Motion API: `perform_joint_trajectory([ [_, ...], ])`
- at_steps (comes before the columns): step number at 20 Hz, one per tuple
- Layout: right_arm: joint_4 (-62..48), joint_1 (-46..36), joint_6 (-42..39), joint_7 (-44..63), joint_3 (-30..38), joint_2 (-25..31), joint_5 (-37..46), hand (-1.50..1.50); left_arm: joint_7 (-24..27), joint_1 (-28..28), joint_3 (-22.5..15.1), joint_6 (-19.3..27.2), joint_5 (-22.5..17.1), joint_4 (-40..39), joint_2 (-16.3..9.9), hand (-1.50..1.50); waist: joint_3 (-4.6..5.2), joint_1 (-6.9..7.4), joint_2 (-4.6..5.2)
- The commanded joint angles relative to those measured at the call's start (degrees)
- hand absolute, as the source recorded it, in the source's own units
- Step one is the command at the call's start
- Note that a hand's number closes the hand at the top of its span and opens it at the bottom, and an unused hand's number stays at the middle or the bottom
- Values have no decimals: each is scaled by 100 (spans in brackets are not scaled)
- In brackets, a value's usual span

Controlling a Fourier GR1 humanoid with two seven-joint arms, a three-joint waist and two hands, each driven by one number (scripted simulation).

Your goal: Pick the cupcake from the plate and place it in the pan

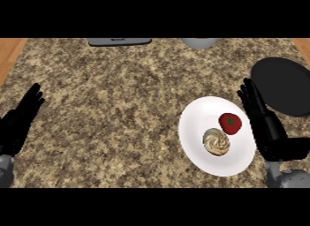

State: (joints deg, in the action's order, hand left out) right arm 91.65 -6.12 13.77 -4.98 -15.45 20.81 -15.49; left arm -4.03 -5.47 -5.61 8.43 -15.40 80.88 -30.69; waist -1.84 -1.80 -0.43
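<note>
A cupcake [216, 142] with swirled beige frosting sits on a white plate [203, 114] at the right of the granite counter, beside a red tomato [231, 123]. The black pan [285, 86] lies just right of and behind the plate. My right hand [266, 128] stands open along the plate's right edge, fingers straight and pointing away, between plate and pan, apart from the cupcake. My left hand [15, 121] rests open at the far left edge, fingers up, holding nothing.
A grey appliance [119, 42] and a grey round object [199, 42] stand at the counter's far edge. Wooden floor [2, 55] shows beyond the counter's left and right ends. Bare granite spreads across the middle.
</note>
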Motion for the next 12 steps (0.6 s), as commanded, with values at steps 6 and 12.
perform_joint_trajectory([
  [6,-1557,4,-1769,-869,250,292,-548,150,356,-822,182,501,224,231,545,0,175,232,80],
  [12,-534,1621,1150,-1899,455,468,1544,-150,208,-439,144,505,64,290,710,0,196,-69,-21],
])
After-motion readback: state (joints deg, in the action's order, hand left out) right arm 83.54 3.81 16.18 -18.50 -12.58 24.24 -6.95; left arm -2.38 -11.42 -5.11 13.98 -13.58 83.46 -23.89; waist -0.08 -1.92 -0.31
